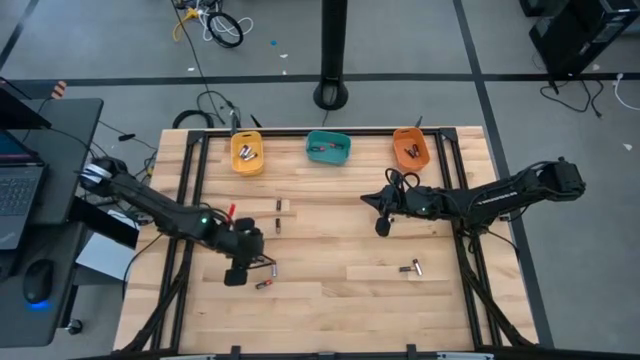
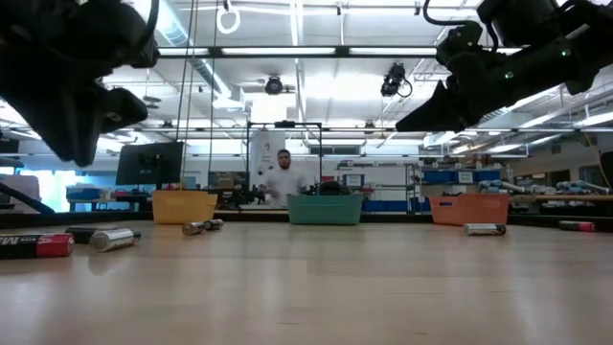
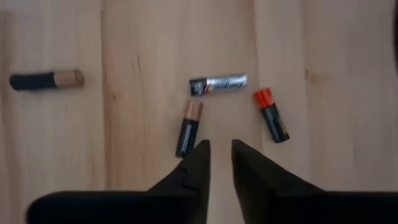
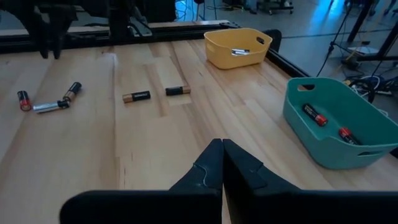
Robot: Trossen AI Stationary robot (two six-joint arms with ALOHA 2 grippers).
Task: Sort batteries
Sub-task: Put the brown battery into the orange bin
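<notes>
Several small batteries lie on their sides on the wooden table. Below my left gripper (image 3: 221, 152) are a silver cell (image 3: 217, 85), a black-and-copper cell (image 3: 188, 127) and a red-tipped cell (image 3: 272, 115); another black-and-copper cell (image 3: 43, 79) lies farther off. My left gripper (image 1: 237, 270) hangs above the table, fingers slightly open, pointing down and touching nothing. My right gripper (image 1: 382, 227) is shut and empty, raised over the table's right half (image 4: 222, 152). Two more cells (image 4: 135, 96) (image 4: 177, 91) lie mid-table, and two lie to the right.
Three bins stand along the far edge: yellow (image 1: 247, 153) with silvery cells, teal (image 1: 328, 148) with red-tipped cells (image 4: 314, 115), and orange (image 1: 410, 148). A dark frame rail runs along each side of the table. A person stands in the room beyond (image 2: 281, 172).
</notes>
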